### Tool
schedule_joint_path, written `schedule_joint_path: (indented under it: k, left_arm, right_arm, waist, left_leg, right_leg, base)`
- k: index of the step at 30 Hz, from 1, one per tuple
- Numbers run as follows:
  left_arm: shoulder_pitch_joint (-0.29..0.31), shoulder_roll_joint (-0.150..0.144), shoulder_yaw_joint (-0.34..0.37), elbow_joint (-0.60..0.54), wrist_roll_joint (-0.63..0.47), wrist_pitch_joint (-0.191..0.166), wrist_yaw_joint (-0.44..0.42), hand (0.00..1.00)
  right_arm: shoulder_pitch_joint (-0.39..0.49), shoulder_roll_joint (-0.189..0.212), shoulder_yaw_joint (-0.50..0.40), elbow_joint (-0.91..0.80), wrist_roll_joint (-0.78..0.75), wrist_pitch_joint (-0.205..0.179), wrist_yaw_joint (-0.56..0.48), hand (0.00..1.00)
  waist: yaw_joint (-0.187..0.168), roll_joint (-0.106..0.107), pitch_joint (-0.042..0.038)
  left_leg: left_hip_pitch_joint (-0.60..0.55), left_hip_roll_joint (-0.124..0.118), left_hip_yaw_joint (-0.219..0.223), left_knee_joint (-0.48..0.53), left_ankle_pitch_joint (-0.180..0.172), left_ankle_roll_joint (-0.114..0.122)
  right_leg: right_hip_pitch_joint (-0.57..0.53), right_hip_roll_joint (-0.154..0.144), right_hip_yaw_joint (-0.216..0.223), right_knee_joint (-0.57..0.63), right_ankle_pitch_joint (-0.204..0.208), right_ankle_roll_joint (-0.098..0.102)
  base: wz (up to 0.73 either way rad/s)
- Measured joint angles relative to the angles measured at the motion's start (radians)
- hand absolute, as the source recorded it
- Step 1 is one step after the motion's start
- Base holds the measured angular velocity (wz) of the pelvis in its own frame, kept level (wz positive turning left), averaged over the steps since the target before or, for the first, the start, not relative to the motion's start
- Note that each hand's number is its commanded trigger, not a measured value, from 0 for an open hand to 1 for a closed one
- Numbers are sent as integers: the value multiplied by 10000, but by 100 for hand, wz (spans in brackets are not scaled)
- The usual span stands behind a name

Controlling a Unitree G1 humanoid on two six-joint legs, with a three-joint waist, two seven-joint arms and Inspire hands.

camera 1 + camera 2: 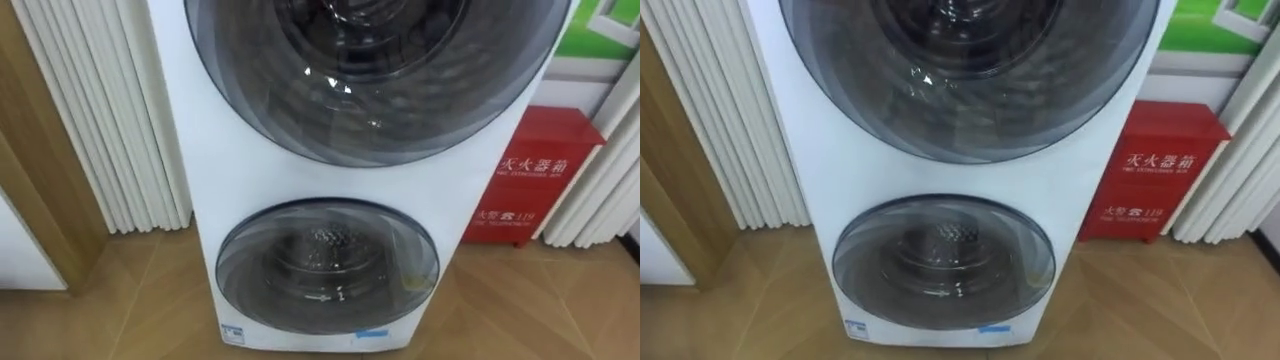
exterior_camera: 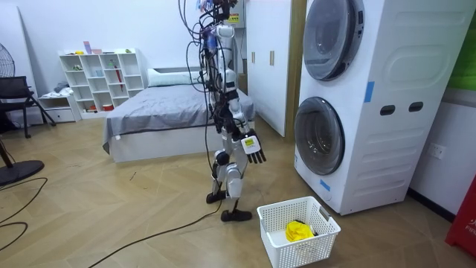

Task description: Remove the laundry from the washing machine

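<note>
Washer (image 1: 240,178) stands upright, doors (image 1: 328,265) shut, facing me.
It's ahead of my right hand (image 2: 253,146), whose fingers hang spread.

Slim black-and-white robot under a tangle of cables

The right hand (image 2: 253,146) is black with pale tips; just above it, white shells cover a dark forearm and chest. Higher above the hand, a thick bundle of dark cables climbs past the head. Below the hand, the legs are white and grey, ending in flat black feet.
</note>
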Motion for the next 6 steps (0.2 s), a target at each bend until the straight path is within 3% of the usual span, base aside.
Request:
schedule_joint_path:
  k: [6]
  left_arm:
    - [-364, -54, -2, -54, -16, 264, -52, 0]
  right_arm:
    - [70, 1, -13, 23, 577, 100, -68, 0]
  waist:
    - [-38, 92, -13]
  left_leg:
    - [-2, 5, -23, 61, -7, -18]
  right_leg:
    - [11, 2, -30, 6, -72, -41]
  base:
    - [0]
